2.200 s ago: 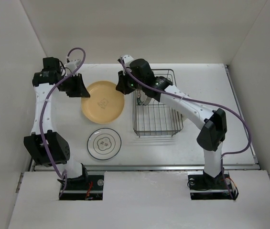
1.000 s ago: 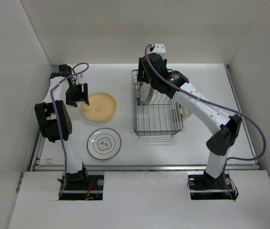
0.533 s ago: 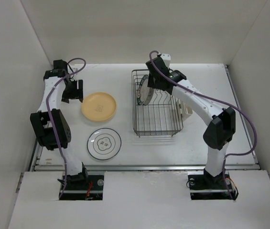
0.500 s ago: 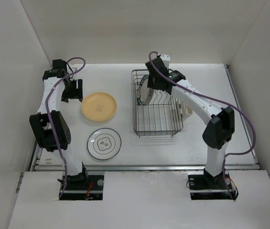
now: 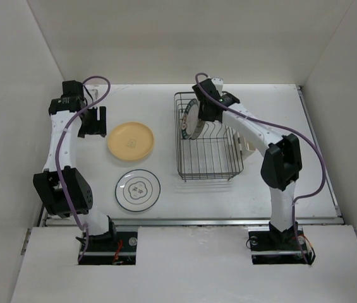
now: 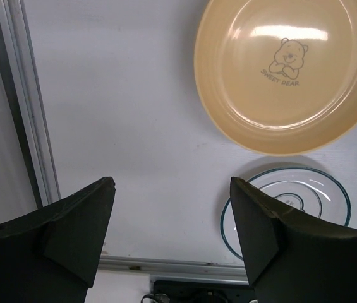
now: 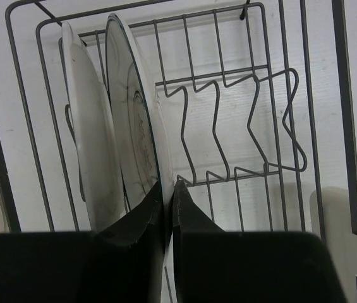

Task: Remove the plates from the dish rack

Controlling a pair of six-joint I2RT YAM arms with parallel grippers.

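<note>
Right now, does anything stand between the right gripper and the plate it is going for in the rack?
Nothing visible does. The right gripper is closed on the rim of the dark-rimmed plate; the cream plate stands beside it in the dish rack, not between.

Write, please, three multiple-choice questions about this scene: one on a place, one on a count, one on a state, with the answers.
1. Where does the yellow plate lie?
A. flat on the table, left of the dish rack
B. inside the dish rack
C. under the dish rack
2. How many plates stand in the dish rack?
A. one
B. four
C. two
3. The left tool is:
A. shut on a plate
B. open and empty
C. shut on a wire

Answers: 1 A, the top view shows it there. 2 C, the cream plate and dark-rimmed plate stand upright. 3 B, its fingers stand apart.
</note>
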